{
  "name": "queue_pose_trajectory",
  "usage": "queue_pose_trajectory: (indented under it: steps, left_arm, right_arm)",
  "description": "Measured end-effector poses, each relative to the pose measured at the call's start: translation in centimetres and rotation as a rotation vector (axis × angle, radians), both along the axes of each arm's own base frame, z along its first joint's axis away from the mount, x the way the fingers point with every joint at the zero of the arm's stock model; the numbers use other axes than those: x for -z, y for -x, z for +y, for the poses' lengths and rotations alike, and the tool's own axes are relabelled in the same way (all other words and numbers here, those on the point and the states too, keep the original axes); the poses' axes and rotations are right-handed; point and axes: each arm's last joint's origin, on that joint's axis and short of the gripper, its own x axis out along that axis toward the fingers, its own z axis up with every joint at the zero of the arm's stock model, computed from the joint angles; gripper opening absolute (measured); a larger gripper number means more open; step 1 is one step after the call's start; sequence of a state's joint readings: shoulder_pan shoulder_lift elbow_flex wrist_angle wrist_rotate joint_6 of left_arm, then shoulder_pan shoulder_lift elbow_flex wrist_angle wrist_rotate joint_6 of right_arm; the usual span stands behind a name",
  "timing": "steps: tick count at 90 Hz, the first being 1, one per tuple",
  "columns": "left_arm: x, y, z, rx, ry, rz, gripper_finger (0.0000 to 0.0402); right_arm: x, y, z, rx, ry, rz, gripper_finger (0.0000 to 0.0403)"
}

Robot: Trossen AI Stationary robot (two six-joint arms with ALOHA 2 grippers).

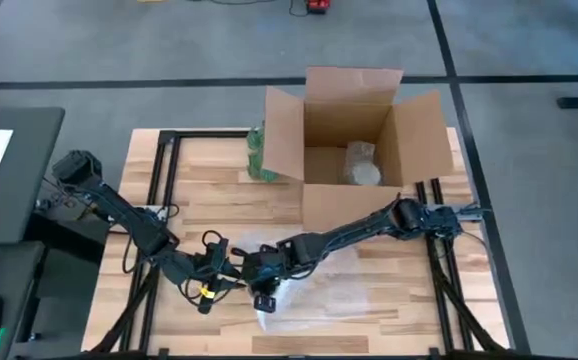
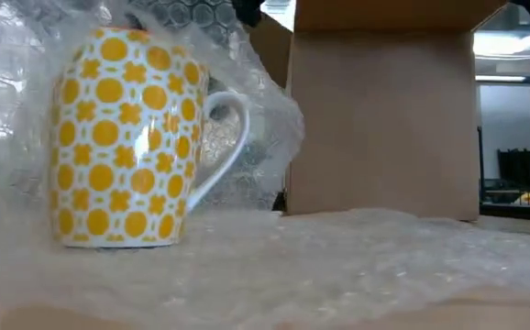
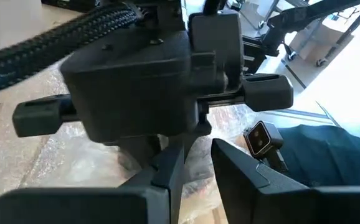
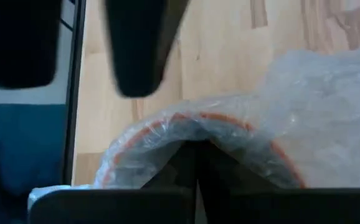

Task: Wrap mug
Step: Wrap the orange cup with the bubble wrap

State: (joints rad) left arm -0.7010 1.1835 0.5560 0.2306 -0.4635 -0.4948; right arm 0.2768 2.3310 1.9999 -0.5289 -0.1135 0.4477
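The mug (image 2: 123, 137) is white with a yellow dot-and-flower pattern, not a blue mark. It stands upright on a sheet of bubble wrap (image 2: 338, 266) on the wooden tabletop (image 1: 209, 190), well in front of the open cardboard box (image 1: 354, 135), toward the table's near edge. Its handle points toward the box side in the low view. Bubble wrap rises behind and over the mug's top; the patterned side facing the low camera is uncovered.

The right gripper (image 1: 267, 295) is directly over the mug, arm stretched from the box side. In the right wrist view its fingers (image 4: 195, 165) are pressed together, clenched on the wrap drawn over the mug's rim (image 4: 230, 127).

The left gripper (image 1: 231, 268) sits just beside the right gripper, on the side away from the box's right flap. Its fingers (image 3: 167, 177) stand slightly apart; I cannot tell whether they hold anything.

Inside the box lies a wrapped pale bundle (image 1: 361, 165). A green leafy bunch (image 1: 259, 152) stands against the box's left flap.
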Motion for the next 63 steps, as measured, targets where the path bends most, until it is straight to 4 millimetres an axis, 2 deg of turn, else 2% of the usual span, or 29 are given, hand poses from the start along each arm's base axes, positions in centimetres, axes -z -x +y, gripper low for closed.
queue_pose_trajectory:
  steps: [13, 29, 45, 56, 63]
  left_arm:
    - [0.0, 0.0, -0.1, 0.019, 0.006, 0.006, 0.0066]
    - [0.0, 0.0, -0.1, 0.022, 0.008, 0.006, 0.0066]
    - [-0.1, 0.0, -0.1, 0.037, 0.016, 0.003, 0.0066]
    - [-0.6, -0.2, -0.2, 0.059, -0.02, -0.047, 0.0065]
    - [-1.4, -0.6, -0.7, 0.09, -0.071, -0.069, 0.0059]
  right_arm:
    - [-1.0, 0.5, 0.1, -0.027, 0.009, 0.044, 0.0]
    - [-4.5, 1.0, 0.5, -0.072, 0.043, 0.054, 0.0]
    - [-7.0, 1.7, 0.9, -0.116, 0.099, 0.049, 0.0]
    - [-8.9, 3.3, 1.7, -0.116, 0.19, 0.098, 0.0]
    - [-9.8, 5.2, 2.4, -0.115, 0.229, 0.157, 0.0]
